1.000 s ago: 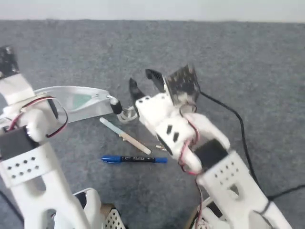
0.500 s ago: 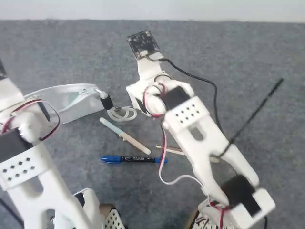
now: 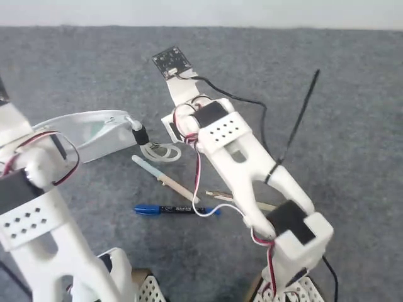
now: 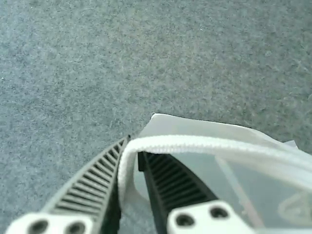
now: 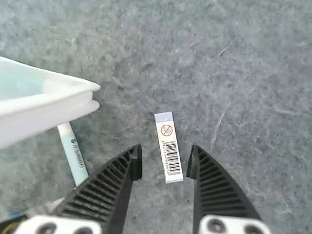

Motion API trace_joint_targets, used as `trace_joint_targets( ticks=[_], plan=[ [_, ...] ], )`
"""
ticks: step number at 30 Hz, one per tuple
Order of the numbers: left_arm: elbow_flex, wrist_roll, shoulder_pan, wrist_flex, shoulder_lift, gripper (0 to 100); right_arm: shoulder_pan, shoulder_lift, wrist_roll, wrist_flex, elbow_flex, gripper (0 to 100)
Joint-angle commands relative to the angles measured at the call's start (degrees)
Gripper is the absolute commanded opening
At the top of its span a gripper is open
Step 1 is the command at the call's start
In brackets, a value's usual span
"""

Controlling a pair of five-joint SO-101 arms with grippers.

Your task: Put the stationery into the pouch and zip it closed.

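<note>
Pouch [image 3: 101, 133] lies sideways, zipper-pull end pointing toward right end effector [image 5: 165, 152].

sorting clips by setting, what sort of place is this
Probably a robotics test bench rather than a home or office: a table covered in grey carpet-like fabric, the white left arm and right arm with exposed wires, and a clear pouch and blue pen as practice items.

Grey carpet [image 3: 352, 94]; blue pen [image 3: 176, 210], pale pen [image 3: 165, 179]
</note>
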Motion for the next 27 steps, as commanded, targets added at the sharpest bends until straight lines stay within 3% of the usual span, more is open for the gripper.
trace_joint_targets(
  ticks=[1, 7, 27],
  plan=[
    [0.9, 0.6, -0.4, -0.7, 2.8, 1, 0.1, 3.2, 1.2, 0.4, -6.5, 14.8],
    [0.9, 0.6, -0.4, -0.7, 2.8, 1, -0.7, 10.0, 4.7, 0.5, -10.8, 14.8],
    [2.3, 0.6, -0.4, -1.1, 2.7, 1, -1.5, 27.0, 4.8, 0.5, -21.1, 14.5]
  ],
)
